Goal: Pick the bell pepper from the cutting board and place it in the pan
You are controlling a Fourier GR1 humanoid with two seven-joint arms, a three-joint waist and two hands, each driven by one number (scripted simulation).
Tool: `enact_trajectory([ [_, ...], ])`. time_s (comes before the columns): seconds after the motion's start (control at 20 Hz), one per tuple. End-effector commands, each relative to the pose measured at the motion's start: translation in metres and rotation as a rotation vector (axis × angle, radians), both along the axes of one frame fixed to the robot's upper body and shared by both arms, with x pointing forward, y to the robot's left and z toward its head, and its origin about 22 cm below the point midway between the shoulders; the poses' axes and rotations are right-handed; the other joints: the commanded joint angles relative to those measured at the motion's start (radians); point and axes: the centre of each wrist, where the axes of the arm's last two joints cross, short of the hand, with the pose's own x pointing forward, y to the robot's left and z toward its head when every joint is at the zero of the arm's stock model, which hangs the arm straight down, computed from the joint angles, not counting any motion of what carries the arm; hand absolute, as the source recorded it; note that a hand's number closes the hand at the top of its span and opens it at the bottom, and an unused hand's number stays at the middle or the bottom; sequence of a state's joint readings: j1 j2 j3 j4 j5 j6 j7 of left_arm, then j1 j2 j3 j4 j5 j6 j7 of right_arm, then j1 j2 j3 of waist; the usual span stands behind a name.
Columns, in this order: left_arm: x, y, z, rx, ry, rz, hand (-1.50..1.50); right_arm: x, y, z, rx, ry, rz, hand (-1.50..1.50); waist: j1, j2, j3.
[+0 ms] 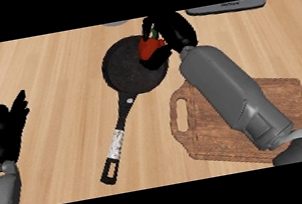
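Left hand (8, 131) rested open at lower left, fingers up. Right forearm crossed the cutting board (220, 137). Right hand (175, 31) was curled round the red bell pepper (149, 48), holding it over the black pan's (128, 75) far right edge. Green stem pointed away, long axis near-to-far.

Bright, even light washes the wooden counter (43, 67). Below the fingers of the right hand (174, 31), the grey forearm (226, 85) carries a pale sheen. Between them the bell pepper (149, 48) shows saturated red against the matte black pan (128, 75).
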State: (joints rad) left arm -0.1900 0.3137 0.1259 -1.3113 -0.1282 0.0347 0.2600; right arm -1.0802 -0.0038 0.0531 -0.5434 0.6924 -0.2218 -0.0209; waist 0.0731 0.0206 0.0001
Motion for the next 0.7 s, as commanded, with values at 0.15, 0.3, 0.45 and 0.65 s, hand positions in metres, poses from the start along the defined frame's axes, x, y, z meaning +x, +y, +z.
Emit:
enact_trajectory([
  [0.15,0.016,-0.003,0.006,0.004,-0.024,-0.039,0.00,-0.002,-0.006,-0.040,0.009,0.059,0.003,1.50,0.045,0.020,0.000],
  [0.3,0.018,-0.019,0.004,0.018,-0.013,-0.077,0.00,0.000,-0.004,-0.037,0.032,0.083,-0.005,1.50,0.068,0.024,0.001],
  [0.45,0.021,-0.022,0.013,0.018,-0.040,-0.103,0.00,-0.004,-0.014,-0.054,0.134,0.156,-0.028,1.50,0.095,0.029,0.002],
  [0.65,0.029,-0.026,0.020,0.014,-0.045,-0.127,0.00,-0.002,-0.013,-0.052,0.178,0.217,-0.029,-1.50,0.130,0.035,0.002],
])
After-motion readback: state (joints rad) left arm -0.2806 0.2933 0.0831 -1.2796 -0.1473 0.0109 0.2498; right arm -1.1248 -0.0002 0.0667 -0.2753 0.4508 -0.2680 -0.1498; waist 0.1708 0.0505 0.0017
